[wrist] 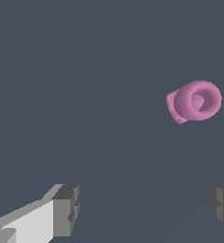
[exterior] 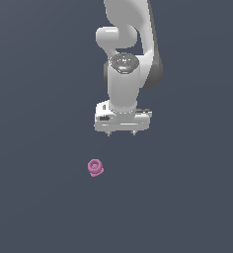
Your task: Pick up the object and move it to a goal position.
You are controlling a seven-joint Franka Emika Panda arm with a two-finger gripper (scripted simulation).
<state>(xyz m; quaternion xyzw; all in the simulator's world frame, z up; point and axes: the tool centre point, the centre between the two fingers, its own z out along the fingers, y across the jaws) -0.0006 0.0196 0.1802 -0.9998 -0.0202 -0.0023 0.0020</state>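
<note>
The object (exterior: 95, 167) is a small pink-purple knobbly thing with a round ringed top and a wider lobed base. It rests on the dark grey floor, nearer the camera than the arm and toward the exterior view's left. It also shows in the wrist view (wrist: 194, 101), off to one side of the fingers. My gripper (exterior: 121, 133) hangs pointing down above the floor, apart from the object. Its two short fingertips (exterior: 108, 134) stand wide apart and hold nothing. In the wrist view the grey finger pads (wrist: 66, 210) are spread with only floor between them.
The flat dark grey floor (exterior: 34, 148) fills both views. The white arm (exterior: 131, 54) rises behind the gripper toward the top of the exterior view.
</note>
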